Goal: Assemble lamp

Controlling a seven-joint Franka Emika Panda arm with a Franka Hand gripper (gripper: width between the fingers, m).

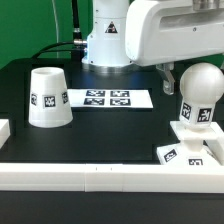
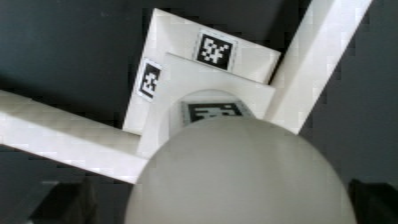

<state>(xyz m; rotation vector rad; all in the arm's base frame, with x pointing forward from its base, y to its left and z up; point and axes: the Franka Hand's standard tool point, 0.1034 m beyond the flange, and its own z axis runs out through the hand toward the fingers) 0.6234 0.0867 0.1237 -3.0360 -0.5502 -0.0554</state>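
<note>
Probably light, stiff and slick, the round white plastic bulb (image 1: 201,86) suits a neck hold; the open gripper (image 2: 214,200) is not clasping it.

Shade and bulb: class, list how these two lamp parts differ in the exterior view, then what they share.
Shape: the shade is a tapered cup, the bulb a round ball on a neck. Placement: the shade stands wide end down on the black table at the exterior view's left; the bulb stands upright on the base at its right. Both are white and carry black-and-white tags.
</note>
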